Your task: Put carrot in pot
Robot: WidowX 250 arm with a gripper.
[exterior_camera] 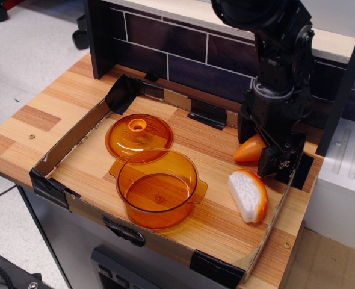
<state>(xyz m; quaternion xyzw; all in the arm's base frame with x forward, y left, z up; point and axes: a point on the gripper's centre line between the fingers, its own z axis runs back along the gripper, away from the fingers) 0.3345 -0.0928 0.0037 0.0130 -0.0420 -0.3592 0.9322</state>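
Observation:
The carrot (248, 150) is a stubby glossy orange cone at the right of the tray, its tip pointing left and slightly down. My black gripper (263, 152) comes down from above and is closed on the carrot's thick end, which is hidden between the fingers (272, 161). The carrot sits low, at or just above the tray floor. The pot (158, 190) is round translucent amber and stands empty and upright at the front middle of the tray, well to the left of the gripper.
The pot's domed orange lid (138, 135) lies just behind the pot. A white-and-orange wedge toy (248, 195) lies in front of the gripper. Low cardboard tray walls (75, 139) with black tape surround the area. A dark tiled wall (183, 51) stands behind.

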